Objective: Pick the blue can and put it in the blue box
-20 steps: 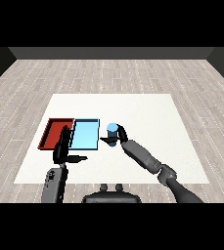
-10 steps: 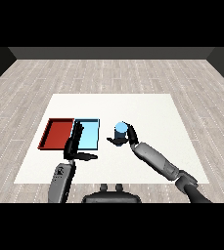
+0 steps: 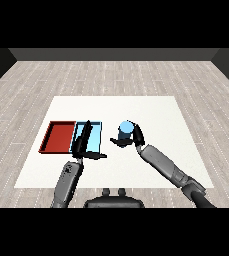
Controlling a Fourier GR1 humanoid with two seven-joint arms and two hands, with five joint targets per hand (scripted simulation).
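Head view: right hand [image 3: 134, 138] curled round half-hidden blue can [image 3: 125, 129]; left hand [image 3: 84, 141] straight-fingered, masking light blue tray [image 3: 97, 137].

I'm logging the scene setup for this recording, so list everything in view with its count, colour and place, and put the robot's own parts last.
table: one, white, in the middle of a grey plank floor.
red tray: one, red, on the table's left part, leftmost of the two trays.
blue tray: one, light blue, right beside the red tray, partly covered by the left hand.
blue can: one, blue, upright, to the right of the blue tray, within the right hand's curl.
left hand: one, black on a grey forearm, fingers straight, reaching over the blue tray.
right hand: one, black on a grey forearm, fingers curled round the blue can.
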